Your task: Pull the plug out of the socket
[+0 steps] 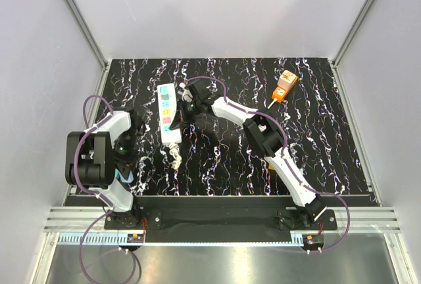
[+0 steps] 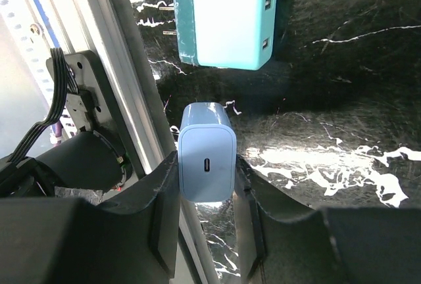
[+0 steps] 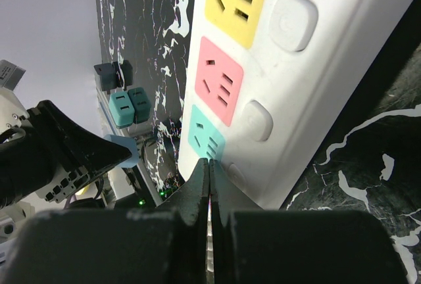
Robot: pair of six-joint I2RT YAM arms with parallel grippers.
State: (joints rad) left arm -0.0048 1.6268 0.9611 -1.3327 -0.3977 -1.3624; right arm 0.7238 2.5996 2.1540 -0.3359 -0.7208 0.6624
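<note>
The socket (image 1: pixel 170 114) is a long white strip lying left of the table's middle. Its yellow, pink and teal outlets (image 3: pixel 222 80) show no plug in them. My right gripper (image 3: pixel 209 163) is shut with nothing in it, its tips resting on the strip's face beside the teal outlet; from above it (image 1: pixel 186 108) sits at the strip's right edge. A light blue plug (image 2: pixel 206 159) is clamped between the fingers of my left gripper (image 2: pixel 207 169), clear of the strip and near the table's left edge. The right wrist view catches that plug (image 3: pixel 125 150) too.
A teal plug (image 2: pixel 227 21) lies flat on the table just beyond the held one, prongs pointing left. A dark plug (image 3: pixel 112 73) lies next to it. An aluminium rail (image 2: pixel 125 100) runs along the table's left edge. An orange device (image 1: pixel 285 87) lies at the back right.
</note>
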